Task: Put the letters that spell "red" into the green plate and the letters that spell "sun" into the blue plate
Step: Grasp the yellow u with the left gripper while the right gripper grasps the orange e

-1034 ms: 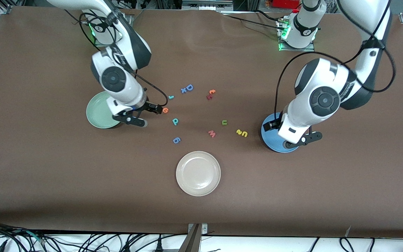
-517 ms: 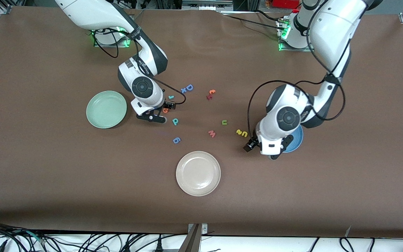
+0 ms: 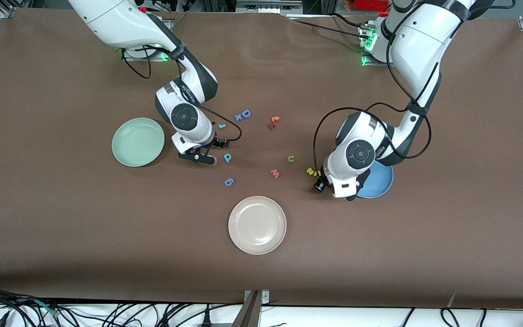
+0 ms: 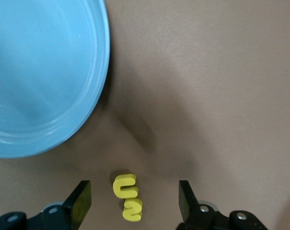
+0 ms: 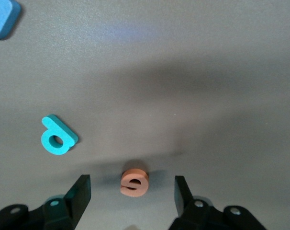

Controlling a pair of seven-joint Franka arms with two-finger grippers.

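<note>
The green plate (image 3: 138,141) is seen toward the right arm's end of the table (image 3: 61,218), with bare brown surface all around its rim and nothing in it. Just beside it, the right pincer (image 3: 203,152) is held low over the table, spread wide and holding nothing; in the right wrist view the orange "e" (image 5: 134,182) lies flat between the two fingers (image 5: 79,192), touched by neither, a clear gap showing on each side. The teal "d" (image 3: 227,157) lies near it, its stem slanted, apart from the pincer. The small teal "r" (image 3: 221,126) lies farther from the front camera, and the big blue "D" (image 3: 244,113) farther still. The blue "6" (image 3: 229,181) lies nearer the camera, with open room around it. The cream plate (image 3: 257,225) is the nearest thing to the camera, near the table's middle, well apart from every letter. A red and orange pair of letters (image 3: 273,122) lies near the middle; the pink "w" (image 3: 274,173) and the dark green "u" (image 3: 291,158) lie apart from each other.

The left pincer (image 3: 320,181) is held low, open and empty, over the two yellow letters (image 4: 127,196). These touch end to end, their joined long axis running between the fingers (image 4: 79,200), with room left on both sides. The blue plate (image 4: 44,76) lies just beside them, toward the left arm's end, empty, its rim partly covered by the left arm in the front view.
</note>
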